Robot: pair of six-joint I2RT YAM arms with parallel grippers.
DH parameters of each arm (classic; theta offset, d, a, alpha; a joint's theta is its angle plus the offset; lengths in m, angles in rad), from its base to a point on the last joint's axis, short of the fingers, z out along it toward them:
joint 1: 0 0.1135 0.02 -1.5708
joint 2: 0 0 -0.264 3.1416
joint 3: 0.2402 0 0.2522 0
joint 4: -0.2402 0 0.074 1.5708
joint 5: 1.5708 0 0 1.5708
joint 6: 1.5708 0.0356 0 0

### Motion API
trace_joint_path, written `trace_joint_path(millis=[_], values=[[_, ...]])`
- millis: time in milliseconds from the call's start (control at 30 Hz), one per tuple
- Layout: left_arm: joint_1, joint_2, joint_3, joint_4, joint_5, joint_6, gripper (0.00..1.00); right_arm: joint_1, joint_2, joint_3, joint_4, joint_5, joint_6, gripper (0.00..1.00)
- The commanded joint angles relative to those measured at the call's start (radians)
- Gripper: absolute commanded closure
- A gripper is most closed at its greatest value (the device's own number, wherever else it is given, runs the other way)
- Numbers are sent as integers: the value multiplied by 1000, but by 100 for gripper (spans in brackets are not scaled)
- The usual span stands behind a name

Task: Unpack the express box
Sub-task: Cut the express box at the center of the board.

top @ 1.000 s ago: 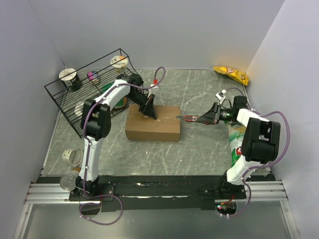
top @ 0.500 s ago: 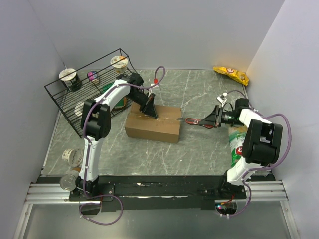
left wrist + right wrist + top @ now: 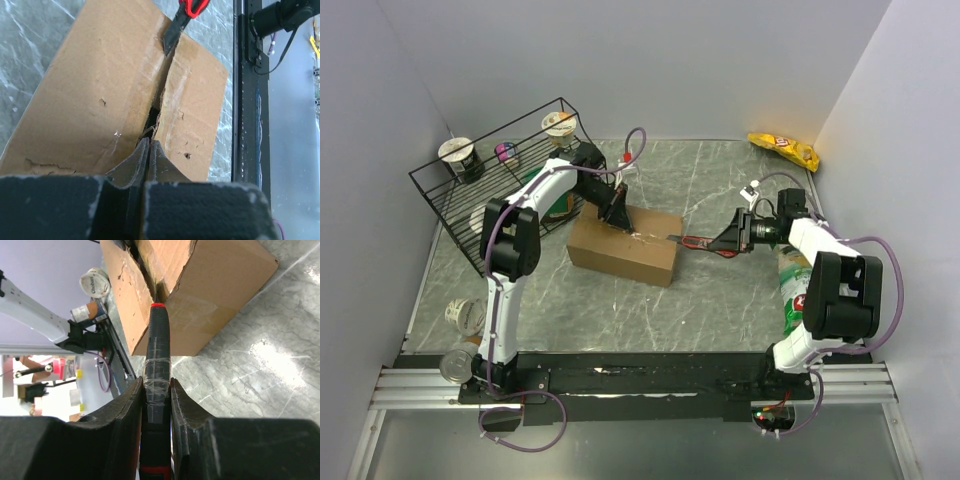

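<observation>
The express box (image 3: 625, 250), a plain brown carton, lies mid-table, a little askew. My left gripper (image 3: 617, 220) is shut, its tips pressed on the box top near the middle of the centre seam. In the left wrist view the closed fingertips (image 3: 149, 142) sit at a dark gap where the seam (image 3: 161, 95) has parted. My right gripper (image 3: 732, 238) is shut on a pair of black-and-red scissors. The scissors' blade (image 3: 171, 36) touches the seam at the box's right end. The right wrist view shows the scissors' handle (image 3: 158, 345) clamped between the fingers (image 3: 131, 400), pointing at the box (image 3: 210, 285).
A black wire rack (image 3: 485, 200) holding cups stands at the back left. A yellow snack bag (image 3: 783, 150) lies at the back right. A green packet (image 3: 792, 285) sits by the right arm. Cups (image 3: 465, 315) and a can (image 3: 455, 365) lie near the left arm's base.
The right gripper pulled back a little, then pushed the scissors left into the box's end. The box has turned slightly under the left gripper, which stays pressed on it.
</observation>
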Motion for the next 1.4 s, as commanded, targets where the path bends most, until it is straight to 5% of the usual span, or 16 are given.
trace_joint_path(millis=[0, 433, 767, 1133, 1367], values=[[-3, -69, 6, 130, 47, -57, 99, -12, -66, 0, -97, 41, -22, 100], [21, -75, -6, 149, 53, -80, 99, -77, -158, -24, -324, 53, -153, 100], [27, -86, -6, 187, 34, -126, 99, -74, -152, -28, -316, 129, -116, 100], [44, -98, -29, 248, 27, -215, 99, 115, -74, 34, -278, 146, -68, 100], [31, -83, -26, 253, 36, -221, 99, 123, 31, 129, -235, 122, -16, 100]])
